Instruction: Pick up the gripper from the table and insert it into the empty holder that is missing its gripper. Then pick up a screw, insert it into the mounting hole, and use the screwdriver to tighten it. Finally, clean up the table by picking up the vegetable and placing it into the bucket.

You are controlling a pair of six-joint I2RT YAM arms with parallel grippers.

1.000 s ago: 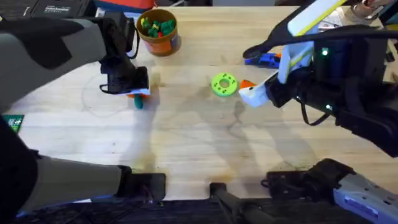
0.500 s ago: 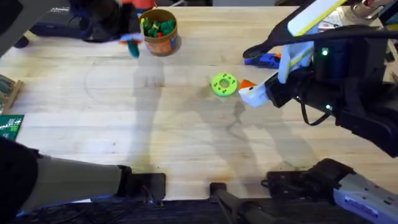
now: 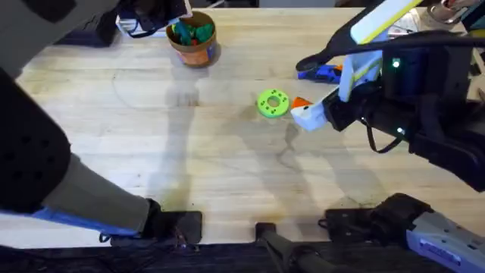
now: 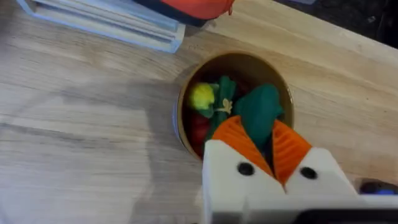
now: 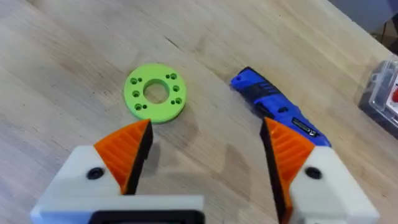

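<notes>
My left gripper (image 4: 258, 127) is shut on the dark green vegetable (image 4: 258, 109), which sits between its orange pads just above the bucket (image 4: 236, 58). The tub holds several other toy pieces, yellow, red and green. In the overhead view the bucket (image 3: 198, 53) stands at the table's far edge, left of centre, with the left arm reaching in beside it. My right gripper (image 5: 208, 127) hovers open over the table (image 3: 227, 174), with orange wedges on both white fingers. The blue screwdriver (image 5: 280, 112) lies just beyond one fingertip; the overhead view has the screwdriver (image 3: 322, 72) right of centre. The screw is out of view.
A lime-green disc (image 3: 273, 103) lies mid-table beside the right gripper (image 3: 303, 114); the wrist view puts the disc (image 5: 155, 93) ahead of the fingers. A clear box (image 5: 382, 93) sits at the right edge. A flat pale case (image 4: 106, 22) lies behind the bucket.
The left arm has carried the vegetable from the left middle of the table back to the bucket and now holds it over the opening. The right arm has stayed still.
</notes>
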